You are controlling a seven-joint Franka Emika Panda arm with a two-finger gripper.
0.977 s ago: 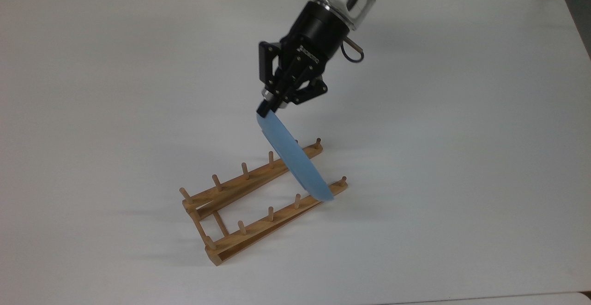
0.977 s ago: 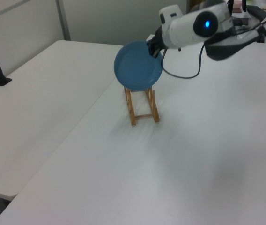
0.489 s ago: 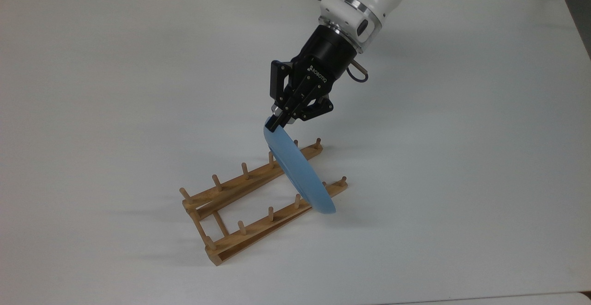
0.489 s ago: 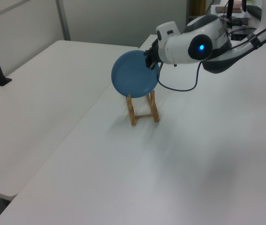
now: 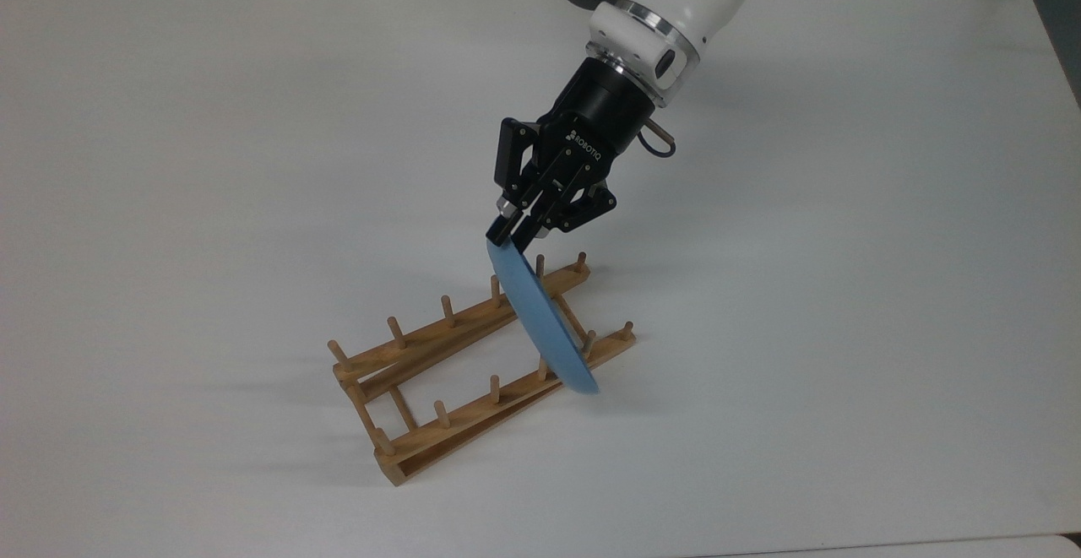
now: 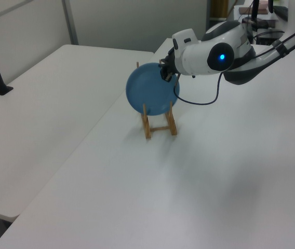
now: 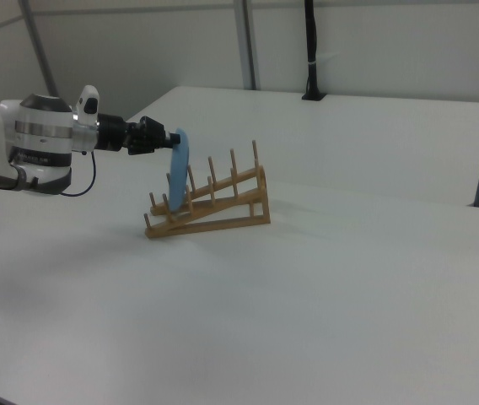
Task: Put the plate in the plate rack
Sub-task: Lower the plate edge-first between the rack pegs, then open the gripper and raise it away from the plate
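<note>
Lower and steeper than a second ago: plate now stands nearly on edge, its bottom rim down among the pegs at the low end of the plate rack, the end toward the desk's far edge. Seating looks close but not finished; whether the rim rests on the rails, cannot tell. Gripper is at the plate's top rim, fingers opening off it. Rack sits mid-desk, well apart from every edge. White desk bare all round, so open room to release and pull back upward.
</note>
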